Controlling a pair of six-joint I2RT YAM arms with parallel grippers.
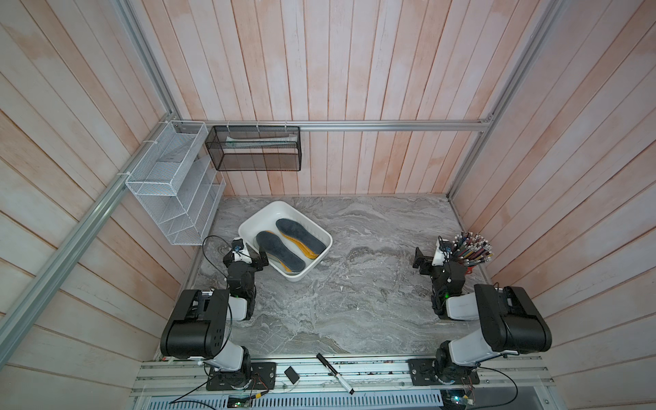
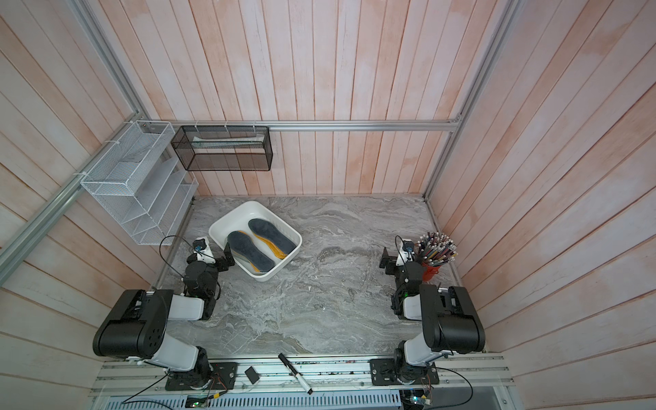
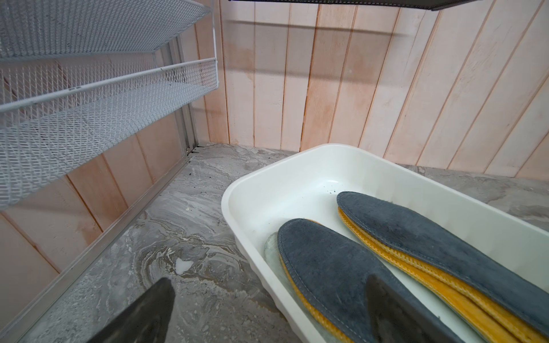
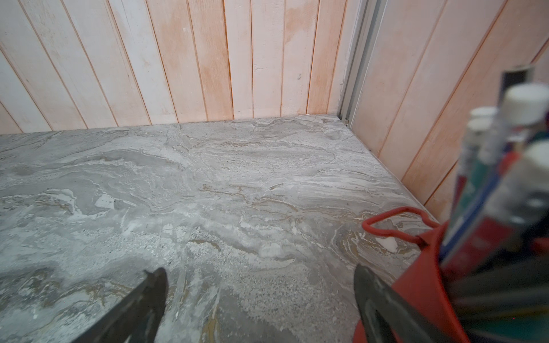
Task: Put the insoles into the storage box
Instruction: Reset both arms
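Observation:
The white storage box (image 1: pixel 257 216) (image 2: pixel 227 217) (image 3: pixel 297 166) stands slanted at the table's back left. Inside lie the insoles: two dark grey fuzzy ones (image 1: pixel 280 250) (image 1: pixel 300 234) on top, orange-yellow ones (image 3: pixel 421 267) and a pale translucent one (image 3: pixel 271 249) showing beneath. My left gripper (image 1: pixel 256 262) (image 3: pixel 269 279) is open, straddling the box's near rim. One of its fingers (image 3: pixel 386 308) hovers over a grey insole and the other over the table, holding nothing. My right gripper (image 1: pixel 420 262) (image 4: pixel 260 270) is open above bare table at the right.
A red cup of pens (image 1: pixel 468 252) (image 4: pixel 421 282) stands right beside my right gripper. A white wire-mesh rack (image 1: pixel 177 184) and a black mesh basket (image 1: pixel 253 149) hang on the back-left walls. A marker (image 1: pixel 335 372) lies on the front rail.

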